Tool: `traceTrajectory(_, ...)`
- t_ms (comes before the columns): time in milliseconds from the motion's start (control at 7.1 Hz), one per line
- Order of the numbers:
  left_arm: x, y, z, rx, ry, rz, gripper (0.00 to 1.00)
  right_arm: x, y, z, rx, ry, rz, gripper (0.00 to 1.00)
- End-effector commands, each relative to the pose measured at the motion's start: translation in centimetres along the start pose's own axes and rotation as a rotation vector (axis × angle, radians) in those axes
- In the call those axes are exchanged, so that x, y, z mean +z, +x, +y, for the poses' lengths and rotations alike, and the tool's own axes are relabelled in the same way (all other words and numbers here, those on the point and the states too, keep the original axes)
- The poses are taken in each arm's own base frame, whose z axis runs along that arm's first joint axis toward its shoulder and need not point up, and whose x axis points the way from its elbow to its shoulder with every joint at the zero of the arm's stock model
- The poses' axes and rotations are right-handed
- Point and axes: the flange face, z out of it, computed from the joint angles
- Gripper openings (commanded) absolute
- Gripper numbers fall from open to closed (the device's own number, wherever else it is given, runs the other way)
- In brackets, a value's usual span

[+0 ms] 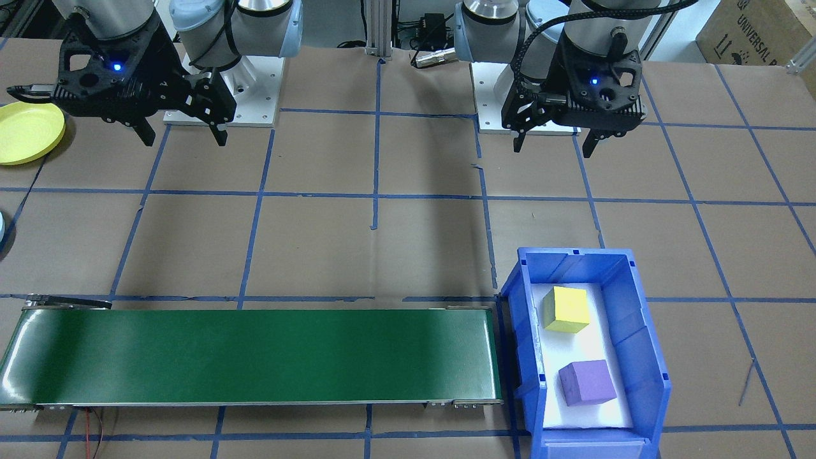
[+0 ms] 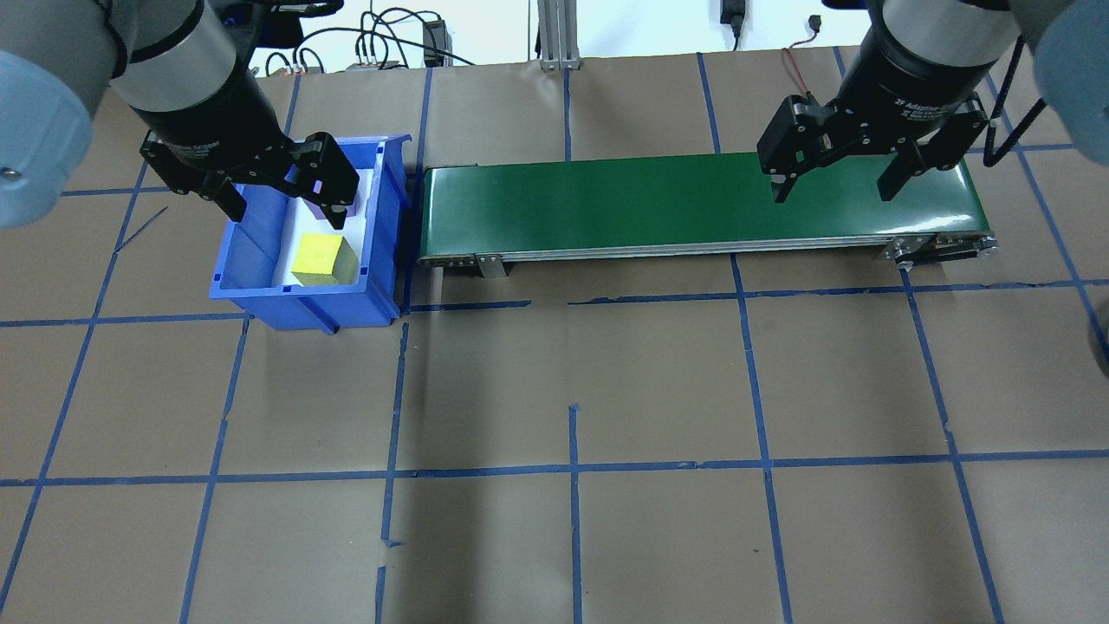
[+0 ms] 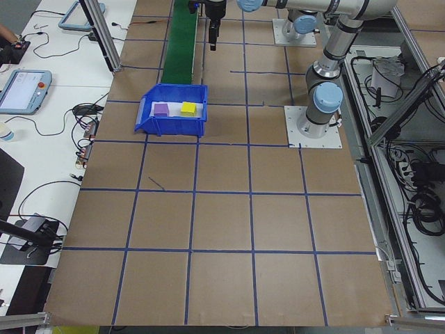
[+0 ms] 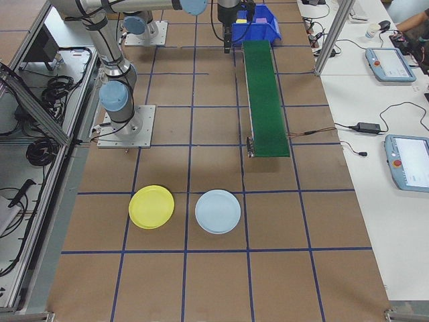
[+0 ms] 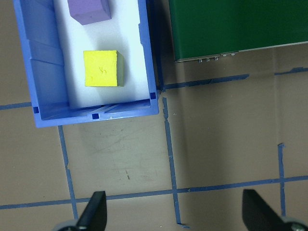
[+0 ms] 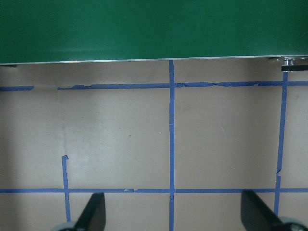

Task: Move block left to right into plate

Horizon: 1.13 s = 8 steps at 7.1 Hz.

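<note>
Well beyond the spread, empty left claw (image 5: 173,216), the yellow block (image 5: 102,68) sits inside the bin (image 5: 41,57).

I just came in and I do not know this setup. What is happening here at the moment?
Nothing is being held yet. The left hand and the right hand are both open and hang above the table. A yellow block and a purple block lie apart in the blue bin, next to the end of the empty green conveyor belt. The yellow plate and the light blue plate are empty, so no block has been moved.
</note>
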Motion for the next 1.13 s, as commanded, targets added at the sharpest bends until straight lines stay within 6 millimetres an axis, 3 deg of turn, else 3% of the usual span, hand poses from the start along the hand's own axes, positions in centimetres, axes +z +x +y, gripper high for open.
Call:
traceTrajectory(0, -0.2, -0.2, -0.1, -0.004, 0.005, -0.003, 1.00, 0.0, 0.0, 0.1, 0.000, 0.001, 0.000, 1.00)
traceTrajectory(563, -1.0, -0.4, -0.2, -0.023, -0.011, -0.004, 1.00, 0.0, 0.0, 0.1, 0.000, 0.001, 0.000, 1.00)
traceTrajectory(704, -1.0, -1.8, -0.9, -0.047, -0.017, -0.005, 1.00, 0.0, 0.0, 0.0, 0.000, -0.001, 0.002, 1.00)
traceTrajectory(845, 0.4, -2.6, -2.8, -0.073, -0.035, 0.004, 1.00, 0.0, 0.0, 0.0, 0.000, -0.001, 0.000, 1.00)
traceTrajectory(986, 3.1, -2.9, -6.6, -0.085, -0.012, 0.006, 1.00, 0.0, 0.0, 0.0, 0.000, -0.001, 0.000, 1.00)
